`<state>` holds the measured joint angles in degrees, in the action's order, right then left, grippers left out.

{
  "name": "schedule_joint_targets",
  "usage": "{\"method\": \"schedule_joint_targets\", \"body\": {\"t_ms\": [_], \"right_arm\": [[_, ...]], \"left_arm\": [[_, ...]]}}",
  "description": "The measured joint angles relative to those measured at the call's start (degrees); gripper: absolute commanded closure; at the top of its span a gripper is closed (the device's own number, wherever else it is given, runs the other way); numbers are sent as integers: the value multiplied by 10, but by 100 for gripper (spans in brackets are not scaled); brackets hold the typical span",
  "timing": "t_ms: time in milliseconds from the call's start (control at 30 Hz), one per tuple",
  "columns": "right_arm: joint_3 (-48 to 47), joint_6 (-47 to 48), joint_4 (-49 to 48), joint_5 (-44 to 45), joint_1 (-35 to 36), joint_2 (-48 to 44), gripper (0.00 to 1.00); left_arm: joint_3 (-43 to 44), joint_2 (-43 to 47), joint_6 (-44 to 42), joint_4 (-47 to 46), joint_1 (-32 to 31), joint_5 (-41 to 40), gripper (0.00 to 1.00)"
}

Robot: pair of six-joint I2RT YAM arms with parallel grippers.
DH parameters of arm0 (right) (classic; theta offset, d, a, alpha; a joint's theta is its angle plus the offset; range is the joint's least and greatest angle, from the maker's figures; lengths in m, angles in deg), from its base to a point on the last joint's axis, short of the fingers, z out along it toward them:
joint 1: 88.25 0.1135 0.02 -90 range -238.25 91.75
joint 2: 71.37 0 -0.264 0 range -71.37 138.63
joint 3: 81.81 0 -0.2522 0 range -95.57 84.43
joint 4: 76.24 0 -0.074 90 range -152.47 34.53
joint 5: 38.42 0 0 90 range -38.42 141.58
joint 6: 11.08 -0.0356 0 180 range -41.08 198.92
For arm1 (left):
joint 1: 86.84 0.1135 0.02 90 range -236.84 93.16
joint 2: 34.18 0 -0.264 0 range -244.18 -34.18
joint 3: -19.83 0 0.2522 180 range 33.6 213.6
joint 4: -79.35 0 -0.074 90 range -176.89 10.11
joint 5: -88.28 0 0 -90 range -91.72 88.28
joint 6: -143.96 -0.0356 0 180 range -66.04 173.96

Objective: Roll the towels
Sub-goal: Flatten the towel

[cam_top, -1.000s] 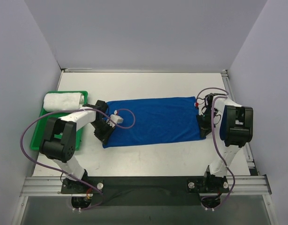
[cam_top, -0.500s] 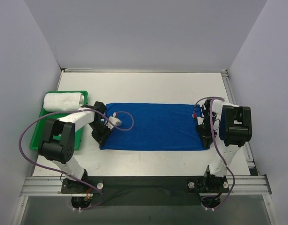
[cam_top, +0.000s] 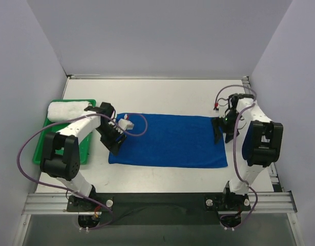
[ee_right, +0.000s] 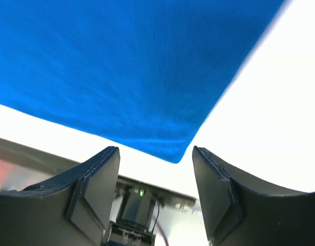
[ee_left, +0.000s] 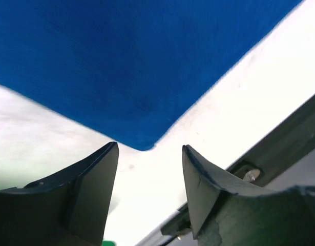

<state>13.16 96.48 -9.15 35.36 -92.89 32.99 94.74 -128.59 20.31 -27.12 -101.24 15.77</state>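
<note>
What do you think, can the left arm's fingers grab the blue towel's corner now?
Probably yes. The left fingers are open, and a corner of the blue towel lies flat on the table right in front of the gap between them, with nothing in the way.

Top cam: high, behind arm bases, looks down on whole counter [cam_top: 162,95]. Wrist cams: v. close, low, past left fingers [ee_left: 90,179] & right fingers [ee_right: 96,184]. Each shows one corner of the blue towel [cam_top: 170,141], shared w/ top.

We log a green tray [cam_top: 84,149] at the white table's [cam_top: 162,95] left edge, aluminium rail [cam_top: 270,201] along the near side
</note>
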Motion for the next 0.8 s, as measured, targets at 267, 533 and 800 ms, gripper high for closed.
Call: {"method": "schedule_joint_targets", "body": {"t_ms": [267, 533, 800], "right_arm": [[-252, -5, 5, -49, -35, 16, 55], [-428, -47, -2, -46, -42, 205, 64], [-470, -71, -3, -42, -38, 313, 61]], "left_arm": [[233, -27, 3, 15, 65, 76, 35], [386, -175, 67, -19, 116, 107, 40], [419, -244, 106, -32, 123, 104, 36]]}}
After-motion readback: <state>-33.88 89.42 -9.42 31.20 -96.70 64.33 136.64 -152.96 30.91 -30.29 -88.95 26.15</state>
